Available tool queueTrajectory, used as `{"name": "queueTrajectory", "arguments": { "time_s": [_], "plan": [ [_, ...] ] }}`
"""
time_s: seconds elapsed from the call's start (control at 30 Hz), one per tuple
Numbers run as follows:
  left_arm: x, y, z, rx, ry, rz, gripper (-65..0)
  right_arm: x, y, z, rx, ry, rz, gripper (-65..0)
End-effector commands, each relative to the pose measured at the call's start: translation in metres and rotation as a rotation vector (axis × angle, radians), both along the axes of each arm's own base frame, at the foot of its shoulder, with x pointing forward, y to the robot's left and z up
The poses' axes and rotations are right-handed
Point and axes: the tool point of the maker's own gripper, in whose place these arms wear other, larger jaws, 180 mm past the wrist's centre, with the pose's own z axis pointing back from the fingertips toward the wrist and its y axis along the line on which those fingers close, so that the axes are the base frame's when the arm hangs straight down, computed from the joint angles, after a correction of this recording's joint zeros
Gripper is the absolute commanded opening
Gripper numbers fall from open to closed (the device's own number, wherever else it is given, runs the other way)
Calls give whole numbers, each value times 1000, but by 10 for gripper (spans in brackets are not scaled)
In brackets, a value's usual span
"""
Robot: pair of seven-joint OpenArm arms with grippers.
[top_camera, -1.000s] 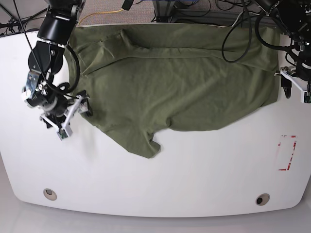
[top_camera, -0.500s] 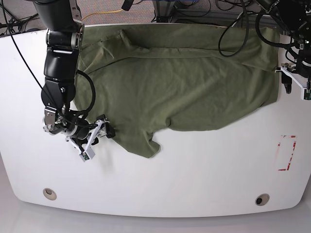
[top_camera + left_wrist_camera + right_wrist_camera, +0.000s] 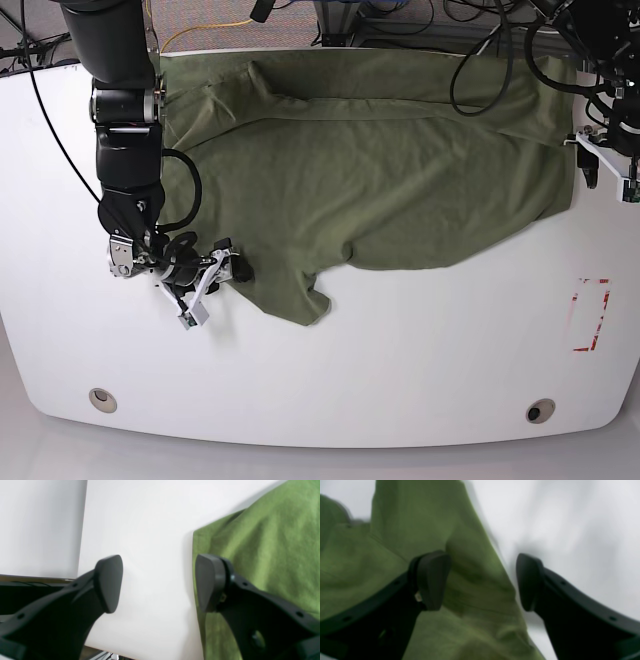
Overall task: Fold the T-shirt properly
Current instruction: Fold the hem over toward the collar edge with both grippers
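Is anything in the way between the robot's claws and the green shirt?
Nothing visible is. The right end effector is open right at the shirt edge, over the cloth. The left end effector is open at the other edge, over bare table.

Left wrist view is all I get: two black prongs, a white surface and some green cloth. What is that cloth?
Observer: A T-shirt, spread wide over the far half of a white table, with one flap reaching toward the near edge.
Operator: Is there another arm somewhere?
Observer: Yes. The right gripper sits low at the shirt's opposite side, just beside that flap.
Operator: Has it grabbed the shirt?
Observer: Not visibly. In the right wrist view its fingers stand apart, one over the cloth and one over bare table, with the shirt's edge between them.
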Motion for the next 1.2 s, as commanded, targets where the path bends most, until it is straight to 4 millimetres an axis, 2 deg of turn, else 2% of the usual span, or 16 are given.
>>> {"name": "queueTrajectory", "arguments": {
  "time_s": [0.0, 0.1, 0.2, 0.3, 0.37, 0.43, 0.5, 0.63, 0.77, 0.83, 1.17],
  "plan": [
    [7, 1, 14, 20, -44, -15, -229, 17, 3, 22, 19, -63, 2, -243],
    [8, 3, 13, 20, -43, -14, -224, 14, 20, 18, 20, -53, 39, -243],
    [15, 1, 3, -15, -30, -13, -222, 11, 30, 15, 20, -47, 62, -258],
    [20, 11, -10, -32, 31, 14, -221, 11, 31, 15, 20, -46, 65, -363],
    [25, 20, -15, -36, 66, 46, -221, 11, 31, 15, 20, -46, 65, -457],
    [33, 24, -21, -56, 77, 65, -221, 11, 31, 15, 19, -46, 67, -501],
    [42, 26, -32, -98, 90, 77, -212, 11, 31, 15, 19, -46, 67, -503],
    [55, 22, -57, -196, 118, 84, -147, 11, 31, 15, 19, -46, 67, -499],
    [69, 12, -74, -267, 142, 72, -143, 11, 31, 15, 19, -46, 67, -499],
    [79, 1, -83, -300, 161, 44, -143, 11, 31, 15, 19, -46, 67, -498],
    [103, -25, -98, -364, 171, -23, -144, 11, 31, 15, 18, -47, 66, -503]
  ]
}}
